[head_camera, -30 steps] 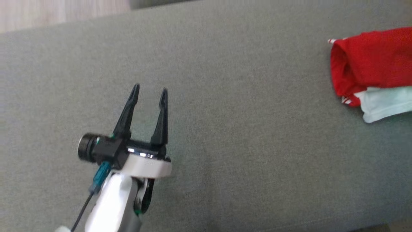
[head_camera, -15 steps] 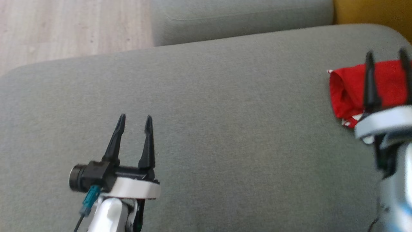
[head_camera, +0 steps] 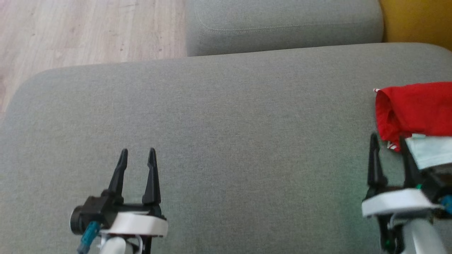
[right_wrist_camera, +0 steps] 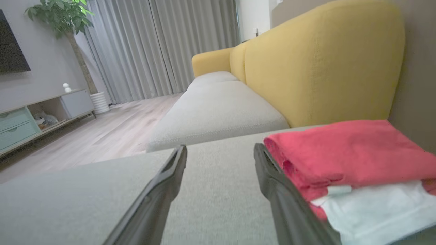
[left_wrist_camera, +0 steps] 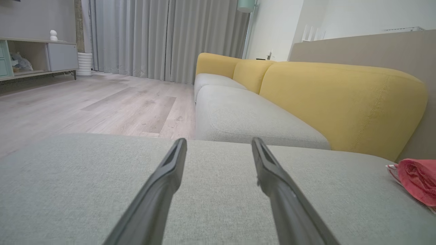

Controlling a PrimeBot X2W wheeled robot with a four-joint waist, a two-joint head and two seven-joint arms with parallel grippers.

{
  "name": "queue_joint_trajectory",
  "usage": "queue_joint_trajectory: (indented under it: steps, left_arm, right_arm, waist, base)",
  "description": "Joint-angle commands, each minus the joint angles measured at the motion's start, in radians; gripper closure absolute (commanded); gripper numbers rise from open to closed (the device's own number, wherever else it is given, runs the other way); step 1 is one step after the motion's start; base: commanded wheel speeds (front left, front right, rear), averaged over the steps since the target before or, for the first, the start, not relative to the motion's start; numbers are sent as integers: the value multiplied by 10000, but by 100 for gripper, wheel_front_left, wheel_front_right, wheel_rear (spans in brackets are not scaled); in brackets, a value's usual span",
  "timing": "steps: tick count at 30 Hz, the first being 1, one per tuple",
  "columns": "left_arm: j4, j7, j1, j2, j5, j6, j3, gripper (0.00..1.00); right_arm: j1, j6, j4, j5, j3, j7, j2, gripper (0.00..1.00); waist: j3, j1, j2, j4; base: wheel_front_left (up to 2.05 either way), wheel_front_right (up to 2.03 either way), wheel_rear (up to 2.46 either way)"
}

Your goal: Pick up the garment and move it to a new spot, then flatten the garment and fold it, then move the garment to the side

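Grey sofa cushion (head_camera: 226, 123) is carrying the folded red garment (head_camera: 413, 106) at its right end, atop pale cloth (head_camera: 430, 151); left tool (head_camera: 137, 151) and right tool (head_camera: 387, 139) are hovering, jaws wide, empty, the right one just beside it.

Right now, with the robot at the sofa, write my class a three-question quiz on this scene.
1. True or false: the right hand is nearer the red garment than the left hand is.
2. The pale garment lies: A) partly under the red garment, B) on a chair, C) in the left hand.
3. What colour is the sofa back?
Key: 1 true; 2 A; 3 yellow.
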Motion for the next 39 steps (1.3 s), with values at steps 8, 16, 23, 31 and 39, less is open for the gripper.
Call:
queue_joint_trajectory:
  steps: [8,16,23,31,39]
  left_arm:
    - [-282,-51,20,-22,-5,-135,452,0]
    - [19,-51,-3,-36,-23,-34,423,0]
    - [143,-51,44,-38,-429,14,449,0]
    - [173,-51,38,-38,-458,40,553,0]
    - [228,-51,78,-39,-731,72,583,0]
  right_arm:
    - [232,-7,-288,-168,571,-218,-43,0]
    - [367,-7,-471,-109,646,-222,-42,0]
    - [412,-7,-427,-110,681,-222,-42,0]
    - [434,-7,-412,-31,752,-223,-42,0]
    - [446,-7,-382,-138,761,-223,-41,0]
  waist:
    - [-99,0,0,73]
    - [-161,0,0,94]
    - [-302,0,0,76]
    - [-287,0,0,50]
    - [-293,0,0,49]
  base:
    - [0,0,0]
    - [0,0,0]
    - [0,0,0]
    - [0,0,0]
    - [0,0,0]
